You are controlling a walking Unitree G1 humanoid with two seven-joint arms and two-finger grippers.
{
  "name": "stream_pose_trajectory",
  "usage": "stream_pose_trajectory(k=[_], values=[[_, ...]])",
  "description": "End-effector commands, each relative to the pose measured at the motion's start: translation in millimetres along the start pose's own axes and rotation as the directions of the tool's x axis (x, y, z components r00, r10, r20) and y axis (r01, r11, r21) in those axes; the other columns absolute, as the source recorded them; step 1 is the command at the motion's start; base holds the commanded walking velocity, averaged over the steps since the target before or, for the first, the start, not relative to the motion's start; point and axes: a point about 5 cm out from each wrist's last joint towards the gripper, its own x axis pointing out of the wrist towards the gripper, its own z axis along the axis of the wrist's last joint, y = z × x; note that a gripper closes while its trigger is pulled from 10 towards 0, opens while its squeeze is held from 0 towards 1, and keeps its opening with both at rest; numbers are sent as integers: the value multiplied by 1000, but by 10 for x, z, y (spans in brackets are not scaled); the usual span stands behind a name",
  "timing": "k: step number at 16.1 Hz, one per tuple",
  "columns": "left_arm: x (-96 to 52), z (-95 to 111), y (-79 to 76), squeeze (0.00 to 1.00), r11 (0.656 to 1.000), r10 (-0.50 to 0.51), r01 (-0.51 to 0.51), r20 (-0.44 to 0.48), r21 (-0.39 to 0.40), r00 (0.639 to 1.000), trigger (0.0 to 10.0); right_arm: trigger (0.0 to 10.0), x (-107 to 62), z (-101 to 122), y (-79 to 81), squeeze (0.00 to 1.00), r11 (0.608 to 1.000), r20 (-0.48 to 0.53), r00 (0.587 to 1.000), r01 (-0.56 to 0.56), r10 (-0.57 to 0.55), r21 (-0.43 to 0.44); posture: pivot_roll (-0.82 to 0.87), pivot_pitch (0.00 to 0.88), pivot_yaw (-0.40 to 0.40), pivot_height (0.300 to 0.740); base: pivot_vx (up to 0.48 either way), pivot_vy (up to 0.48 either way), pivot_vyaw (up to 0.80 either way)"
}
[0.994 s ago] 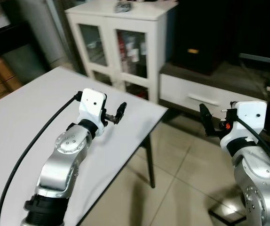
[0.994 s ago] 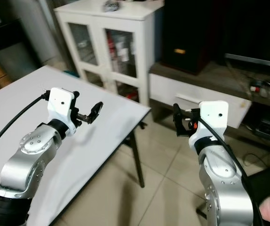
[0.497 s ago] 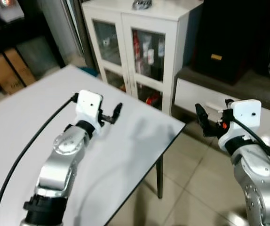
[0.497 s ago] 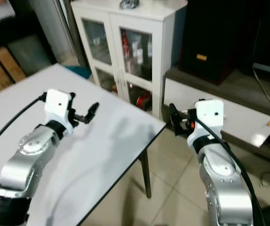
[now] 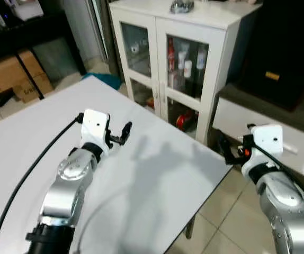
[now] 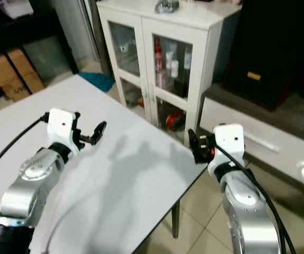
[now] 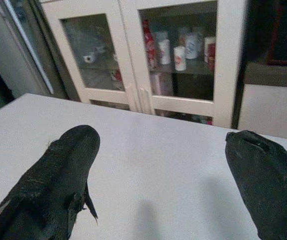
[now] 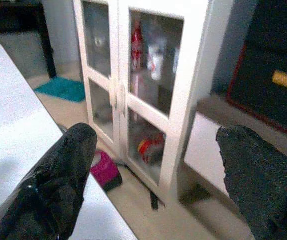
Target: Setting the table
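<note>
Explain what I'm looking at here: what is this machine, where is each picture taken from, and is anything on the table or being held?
This is a humanoid robot seen from its own cameras. The two wide pictures come from its head, looking down at its silver arms. The left end effector hovers over a white table, and the right end effector sits off the table's corner. The two close pictures come from wrist cameras, each looking out between that arm's two black fingers. Both end effectors are open and hold nothing. The part of the table in view carries only shadows. Beyond it stands a white cabinet with glass doors and bottles inside.
</note>
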Motion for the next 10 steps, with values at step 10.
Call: stream_pose_trajectory(k=[10], values=[[-46,-63,81,0,999,36,-36,-16,20,999,10000,10000,-1,-83,22,0,998,-30,999,-17,19,57,-50,0,89,740,0,0,0]])
